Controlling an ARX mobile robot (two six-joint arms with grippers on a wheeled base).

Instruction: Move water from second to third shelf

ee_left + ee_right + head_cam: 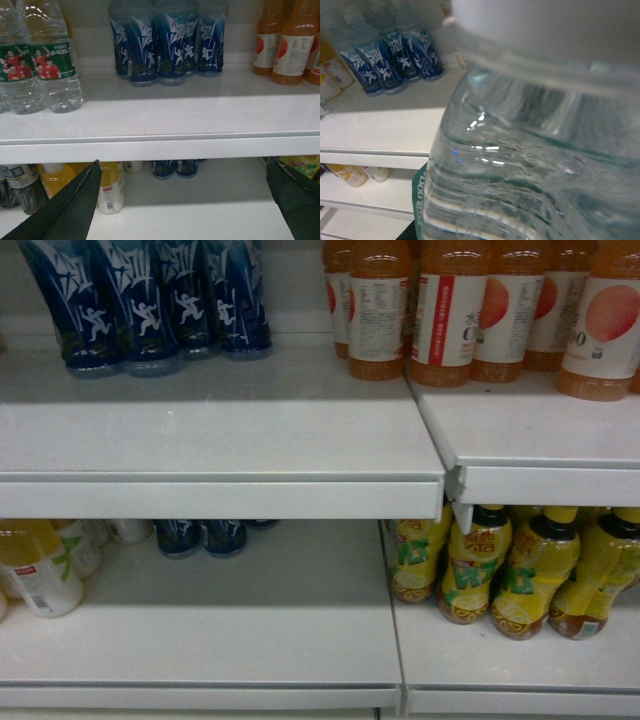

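While the water (530, 150) is filling the right wrist frame, apparently clamped in the right pincer though I cannot tell, lowering it upright is looking wise; the left pincer (185, 200) is gaping empty.

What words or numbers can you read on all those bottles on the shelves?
None can be read with certainty.
Blue bottles: stylised white characters, not legible.
Water bottles: print on the green labels too small.
Orange drink bottles: red and black label print blurred.
Yellow bottles: green characters blurred.
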